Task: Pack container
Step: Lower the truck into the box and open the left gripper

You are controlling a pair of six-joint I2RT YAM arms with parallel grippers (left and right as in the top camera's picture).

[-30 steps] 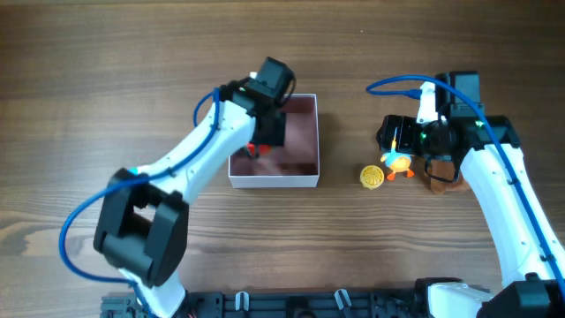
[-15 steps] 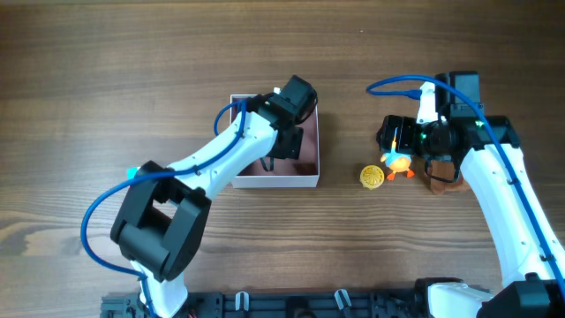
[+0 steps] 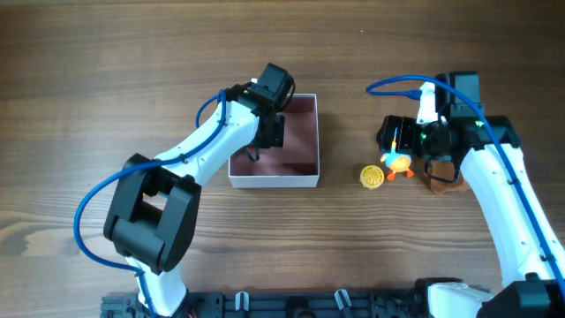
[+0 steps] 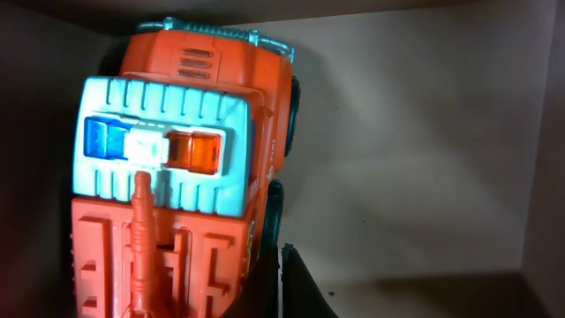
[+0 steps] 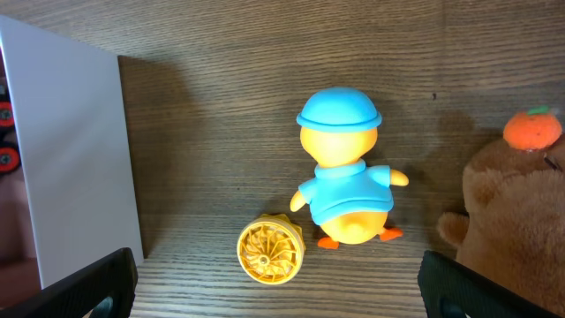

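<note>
One square container (image 3: pixel 274 181) — open face upward

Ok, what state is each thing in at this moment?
container: open, truck inside.
truck: inside the container.
duck: on the table, unpacked.
yellow disc: on the table, unpacked.
plush bear: on the table, unpacked.
left gripper: inside the container; grip unclear.
right gripper: open, above the duck.

From above, the left arm (image 3: pixel 221 137) hides the toy truck (image 4: pixel 177 159) and part of the container (image 3: pixel 302 132). Up close, the truck's rear runs off the bottom edge. The teddy bear (image 5: pixel 516 221) is cut by the right edge. The left gripper (image 3: pixel 267 132) is buried; its hold can't be judged.
</note>
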